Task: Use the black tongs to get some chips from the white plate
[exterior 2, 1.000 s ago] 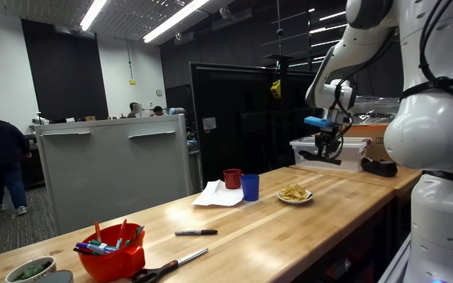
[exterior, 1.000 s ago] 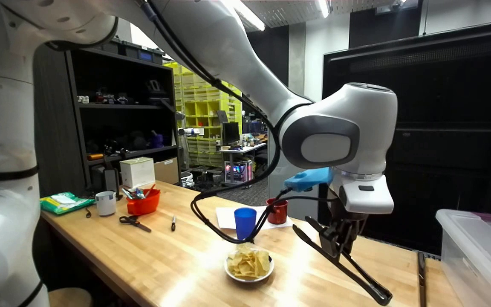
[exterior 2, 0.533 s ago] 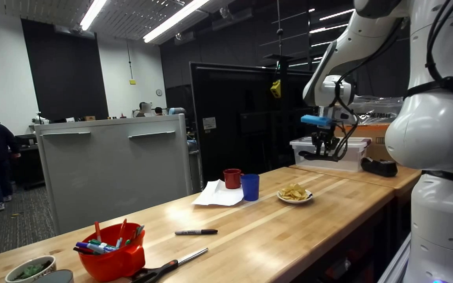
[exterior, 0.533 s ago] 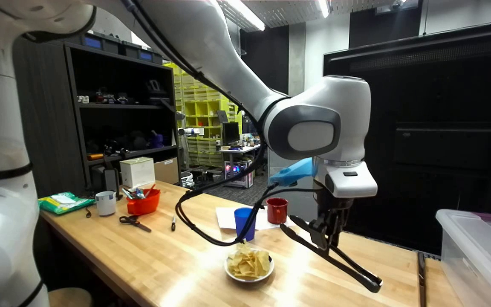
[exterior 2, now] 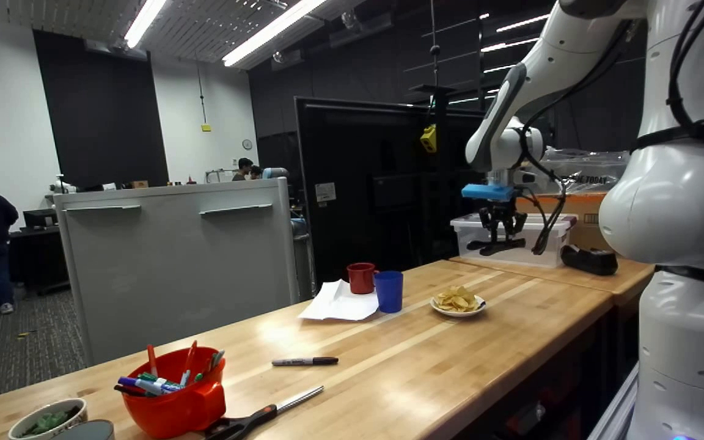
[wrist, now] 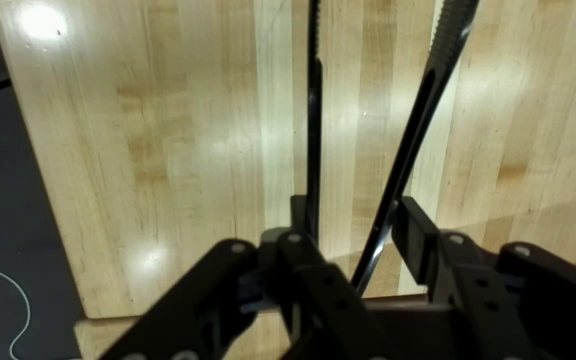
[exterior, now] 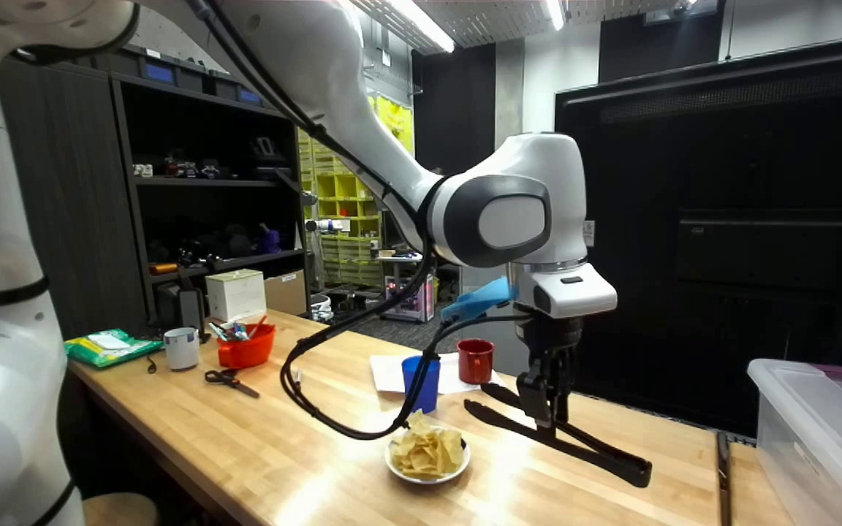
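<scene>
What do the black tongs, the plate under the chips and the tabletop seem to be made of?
Black tongs: glossy plastic or coated metal, unclear which; sharp highlights on black.
White plate: perhaps glazed ceramic; smooth, pale rim.
Tabletop: likely varnished laminated wood; grained strips, glare spots.

The pale wooden table point(exterior: 267, 431) is overlooked in an exterior view from near a clear plastic bin point(exterior: 819, 446), and in an exterior view from the opposite end, a red plastic pen bowl point(exterior 2: 165, 409) nearest. The round white plate point(exterior 2: 457, 314) is shared by both. In the wrist view, the table is seen closely from above, past slim black tongs point(wrist: 416, 120).
</scene>
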You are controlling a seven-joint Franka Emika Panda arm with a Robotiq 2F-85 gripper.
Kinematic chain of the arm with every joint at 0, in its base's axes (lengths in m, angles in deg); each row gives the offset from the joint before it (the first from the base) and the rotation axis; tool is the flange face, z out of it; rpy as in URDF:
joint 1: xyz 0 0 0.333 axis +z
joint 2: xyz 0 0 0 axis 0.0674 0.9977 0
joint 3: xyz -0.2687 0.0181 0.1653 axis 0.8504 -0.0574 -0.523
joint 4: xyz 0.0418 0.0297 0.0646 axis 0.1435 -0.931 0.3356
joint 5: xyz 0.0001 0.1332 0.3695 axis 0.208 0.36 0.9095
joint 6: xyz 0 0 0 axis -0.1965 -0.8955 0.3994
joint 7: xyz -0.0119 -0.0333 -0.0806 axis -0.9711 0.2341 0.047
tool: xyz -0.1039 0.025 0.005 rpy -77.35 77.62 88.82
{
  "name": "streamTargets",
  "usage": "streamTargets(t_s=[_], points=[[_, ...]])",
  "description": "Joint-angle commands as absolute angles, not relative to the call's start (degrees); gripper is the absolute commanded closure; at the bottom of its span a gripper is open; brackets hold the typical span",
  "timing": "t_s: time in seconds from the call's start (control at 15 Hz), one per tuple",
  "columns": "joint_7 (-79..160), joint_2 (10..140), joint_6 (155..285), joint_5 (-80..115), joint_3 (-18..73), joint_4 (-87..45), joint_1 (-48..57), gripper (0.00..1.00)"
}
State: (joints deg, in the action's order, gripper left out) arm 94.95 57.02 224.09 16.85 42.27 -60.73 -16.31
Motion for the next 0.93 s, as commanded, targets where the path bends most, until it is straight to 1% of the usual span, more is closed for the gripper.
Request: streamTargets(t_s=[0.0, 0.47, 0.87], points=[[99.2, 53.2, 225.4, 10.8, 40.8, -64.0, -15.4, 0.55], [101.5, 53.3, 225.7, 8.5, 38.5, -64.5, -14.9, 0.53], [103.5, 55.2, 226.4, 7.5, 38.1, -63.8, -14.9, 0.55]])
